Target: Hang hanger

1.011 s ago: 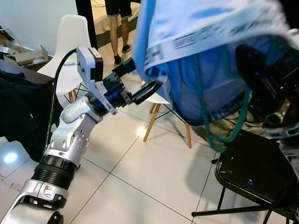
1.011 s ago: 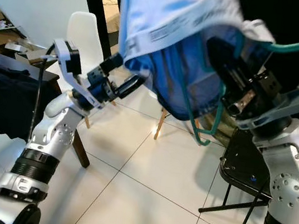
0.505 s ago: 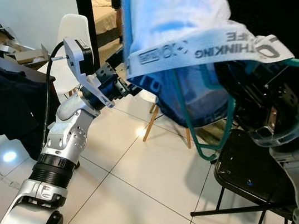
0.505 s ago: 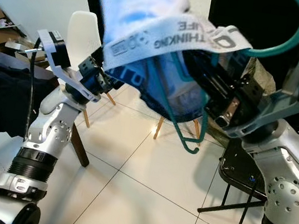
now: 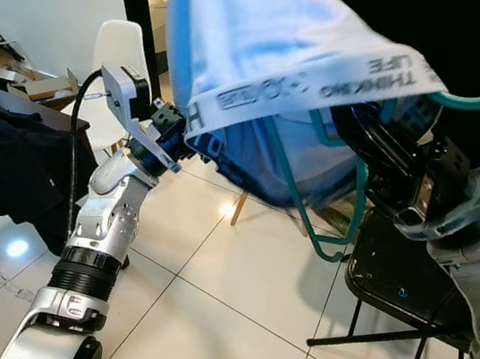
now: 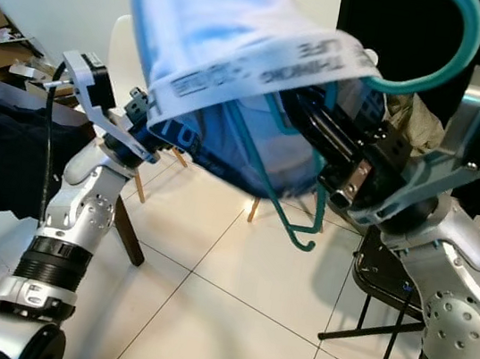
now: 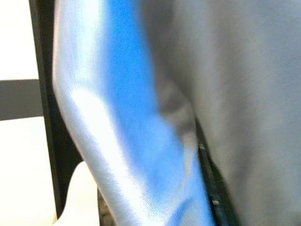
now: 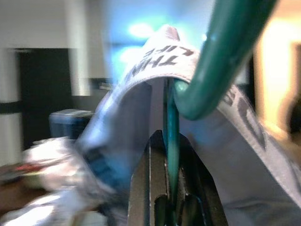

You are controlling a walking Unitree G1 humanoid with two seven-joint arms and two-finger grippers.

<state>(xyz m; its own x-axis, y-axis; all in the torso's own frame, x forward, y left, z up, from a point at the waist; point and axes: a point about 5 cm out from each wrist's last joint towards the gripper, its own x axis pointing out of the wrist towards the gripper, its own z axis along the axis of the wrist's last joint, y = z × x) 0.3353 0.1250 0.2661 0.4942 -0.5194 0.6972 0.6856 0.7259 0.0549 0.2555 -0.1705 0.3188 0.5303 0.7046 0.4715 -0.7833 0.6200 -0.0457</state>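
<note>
Your right gripper [image 8: 168,200] is pinched tight on the green plastic hanger [image 6: 286,206], whose hook [image 6: 452,62] curls up above it, while the blue and white garment [image 6: 239,62] drapes toward your left gripper [image 5: 183,139], whose fingers are hidden under the cloth so I cannot tell their state.

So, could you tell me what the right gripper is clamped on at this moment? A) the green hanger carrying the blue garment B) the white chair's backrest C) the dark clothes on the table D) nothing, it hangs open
A: in the right wrist view the right gripper has its black fingers closed on the thin bar of the green hanger, with the blue garment draped over it.
</note>
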